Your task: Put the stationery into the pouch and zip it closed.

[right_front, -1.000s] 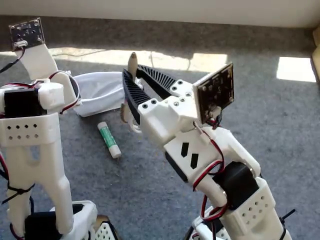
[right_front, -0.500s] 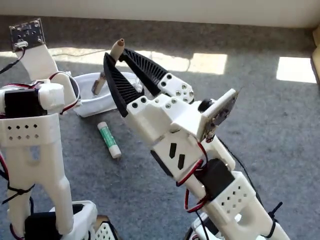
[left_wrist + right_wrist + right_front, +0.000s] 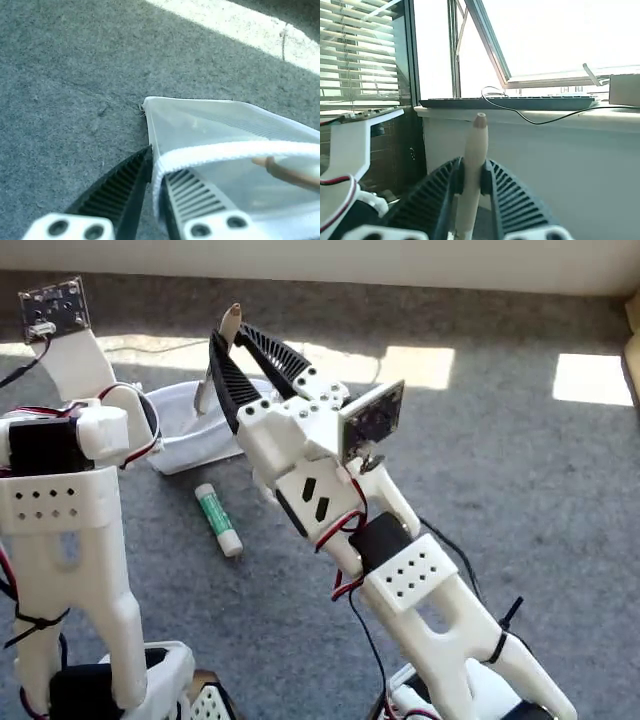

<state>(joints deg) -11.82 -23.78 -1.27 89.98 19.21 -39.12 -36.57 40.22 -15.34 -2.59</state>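
Note:
A white mesh pouch (image 3: 190, 430) lies open on the grey carpet. My left gripper (image 3: 156, 167) is shut on the pouch's (image 3: 225, 130) white rim, holding the mouth up. My right gripper (image 3: 228, 337) is shut on a beige pen (image 3: 222, 348), held steeply tilted above the pouch with its lower end at the opening. The left wrist view shows the pen's end (image 3: 285, 172) through the mesh inside the mouth. In the right wrist view the pen (image 3: 472, 170) stands between the black fingers of the right gripper (image 3: 471, 165). A green and white glue stick (image 3: 218, 520) lies on the carpet in front of the pouch.
The left arm's white body (image 3: 60, 490) stands at the near left, hiding the pouch's left end. Sunlit patches (image 3: 590, 375) fall on the carpet (image 3: 520, 480) at the back. A wall (image 3: 400, 260) runs along the far edge.
The right arm swung the pen left and away from me, from beside the pouch to over its mouth, and its wrist turned. The left arm, pouch and glue stick stayed put.

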